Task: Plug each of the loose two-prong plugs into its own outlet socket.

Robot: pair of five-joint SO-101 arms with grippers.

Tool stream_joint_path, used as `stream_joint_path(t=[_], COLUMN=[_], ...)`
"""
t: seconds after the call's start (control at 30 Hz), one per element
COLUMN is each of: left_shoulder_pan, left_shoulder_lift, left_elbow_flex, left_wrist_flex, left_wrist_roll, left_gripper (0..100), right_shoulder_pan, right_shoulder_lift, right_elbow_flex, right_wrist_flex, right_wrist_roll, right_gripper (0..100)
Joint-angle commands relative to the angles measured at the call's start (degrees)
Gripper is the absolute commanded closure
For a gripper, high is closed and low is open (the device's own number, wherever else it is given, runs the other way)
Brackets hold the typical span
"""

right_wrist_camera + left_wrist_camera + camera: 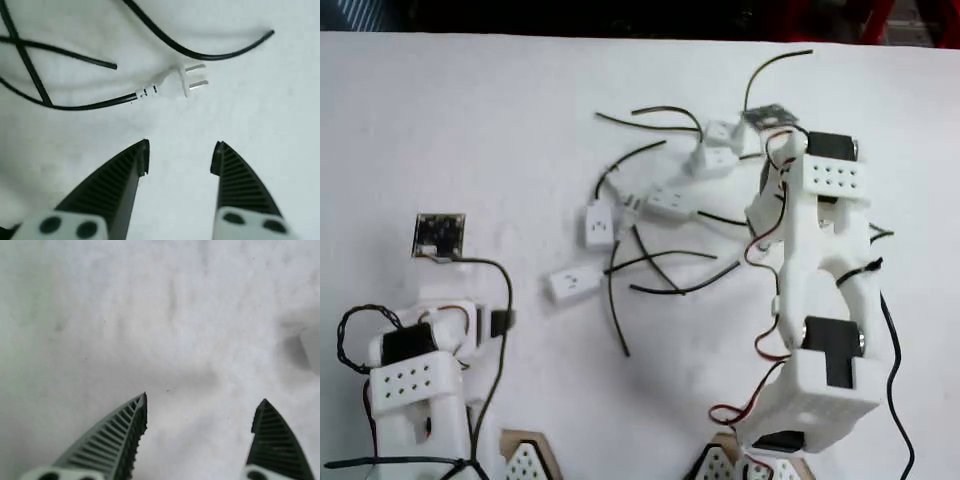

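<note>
Several white outlet sockets lie in the middle of the white table: one, another nearer the front, a third, and a pair farther back. Black cords criss-cross among them. In the right wrist view a loose white two-prong plug lies flat on its black cord, just beyond my right gripper, which is open and holds nothing. My left gripper hangs open over bare table. The left arm sits at the front left, the right arm at the right.
More black cord ends lie loose beside the plug. A pale object's edge shows at the side of the left wrist view. Each arm's camera board sticks out ahead of it. The table's back left area is bare.
</note>
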Motion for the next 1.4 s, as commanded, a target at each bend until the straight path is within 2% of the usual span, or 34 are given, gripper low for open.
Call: stream_joint_path(t=[0.0,0.17,0.27,0.43,0.57,0.87,1.2,1.37], left_shoulder_pan=[-0.13,-0.13,-0.13,-0.13,-0.13,-0.13,-0.04,-0.04], left_shoulder_lift=[-1.10,-1.10,-1.10,-1.10,-1.10,-1.10,-1.10,-1.10], left_elbow_flex=[-0.26,-0.26,-0.26,-0.26,-0.26,-0.18,-0.18,-0.18], left_wrist_flex=[-1.05,-1.05,-1.05,-1.05,-1.14,-1.93,-2.02,-1.93], left_wrist_roll=[-0.70,-0.70,-0.70,-0.79,-0.79,-0.79,-0.79,-0.79], left_gripper=[67,67,67,67,67,67,67,67], right_shoulder_pan=[-0.48,-0.04,0.04,-0.31,-1.98,-2.95,-5.93,-5.76], right_shoulder_lift=[-2.68,0.13,1.27,1.54,1.19,1.63,1.89,5.32], right_elbow_flex=[-2.20,-2.20,-2.20,-0.35,3.87,11.60,16.62,16.97], right_wrist_flex=[1.01,1.10,1.10,0.92,-0.04,-13.32,-23.16,-24.31], right_wrist_roll=[18.81,29.27,32.26,36.66,40.70,41.49,41.49,41.58], right_gripper=[80.0,79.7,78.7,68.9,68.7,68.7,68.7,68.7])
